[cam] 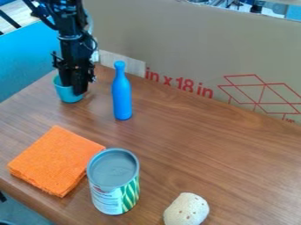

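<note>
Teal cup [66, 94], plain & smooth, rounded w/ sides narrowing toward the base. Approx. upright, mouth up, at the far L part of the brown wood desk [170, 127], nr its L edge, a bit L of the blue bottle [122, 96], w/ a gap btwn. Tool [77, 91] at the cup's R side hides pt of the rim; it grips the cup.

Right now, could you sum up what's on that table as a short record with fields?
Hand: down at the teal cup, partly covering it
Bottle: blue, upright, near the cup
Cloth: orange, folded, lying flat
Can: upright, grey-topped, right beside the cloth
Pale lump: rounded, spotted, near the can
Table: brown, wood-grained
Backdrop: cardboard with red print
</note>
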Controlling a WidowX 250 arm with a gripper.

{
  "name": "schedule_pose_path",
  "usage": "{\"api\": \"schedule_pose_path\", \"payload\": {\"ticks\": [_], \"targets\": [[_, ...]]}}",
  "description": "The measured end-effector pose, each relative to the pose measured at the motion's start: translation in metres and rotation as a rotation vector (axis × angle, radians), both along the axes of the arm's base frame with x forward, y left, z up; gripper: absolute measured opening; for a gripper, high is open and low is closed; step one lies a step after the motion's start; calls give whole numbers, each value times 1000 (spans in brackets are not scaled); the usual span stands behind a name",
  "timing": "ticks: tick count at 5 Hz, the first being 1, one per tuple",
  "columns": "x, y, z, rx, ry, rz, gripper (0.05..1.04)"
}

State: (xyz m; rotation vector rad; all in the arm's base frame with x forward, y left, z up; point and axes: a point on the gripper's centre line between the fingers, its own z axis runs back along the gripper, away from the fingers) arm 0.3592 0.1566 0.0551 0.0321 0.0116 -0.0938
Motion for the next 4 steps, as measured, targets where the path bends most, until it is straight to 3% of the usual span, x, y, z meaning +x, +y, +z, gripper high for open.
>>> {"api": "schedule_pose_path", "payload": {"ticks": [1, 2, 3, 4], "targets": [[0, 0, 0, -1, 2, -8, 175], [-6, 0, 3, -11, 0, -16, 100], [-18, 7, 25, -15, 8, -35, 96], [-36, 25, 57, 48, 9, -7, 96]]}}
